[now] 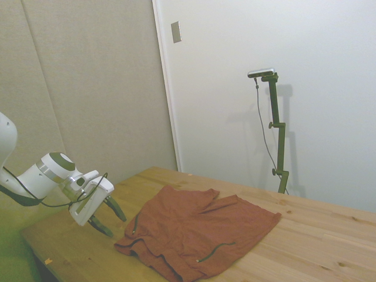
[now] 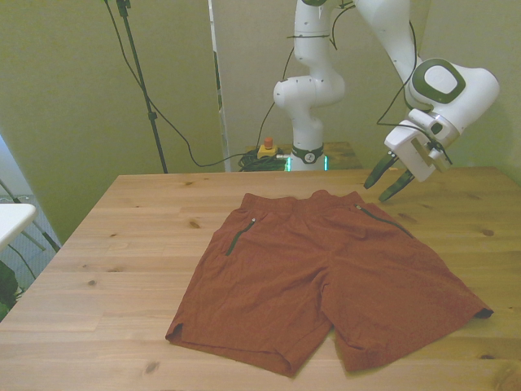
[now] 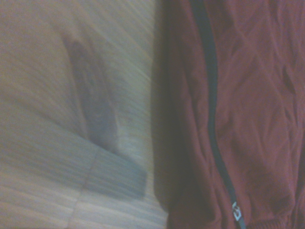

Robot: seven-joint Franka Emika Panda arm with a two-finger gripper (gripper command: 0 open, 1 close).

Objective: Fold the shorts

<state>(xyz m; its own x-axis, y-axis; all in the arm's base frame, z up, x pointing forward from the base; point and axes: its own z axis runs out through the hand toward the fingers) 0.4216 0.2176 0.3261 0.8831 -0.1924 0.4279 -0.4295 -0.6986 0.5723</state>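
The rust-red shorts lie spread flat on the wooden table, waistband toward the far edge and both legs toward the near edge. Dark zip lines mark each pocket. In the side view the shorts look wrinkled near the front. My gripper hovers open just above the table, beyond the waistband corner on the front view's right, apart from the fabric. The side view shows the gripper tilted down, with its dark fingers spread. The wrist view shows the shorts' edge with a dark zip beside bare wood.
A red-and-yellow button box sits by the robot's base behind the table. A white surface's edge shows off the front view's left. Bare wood surrounds the shorts on the front view's left.
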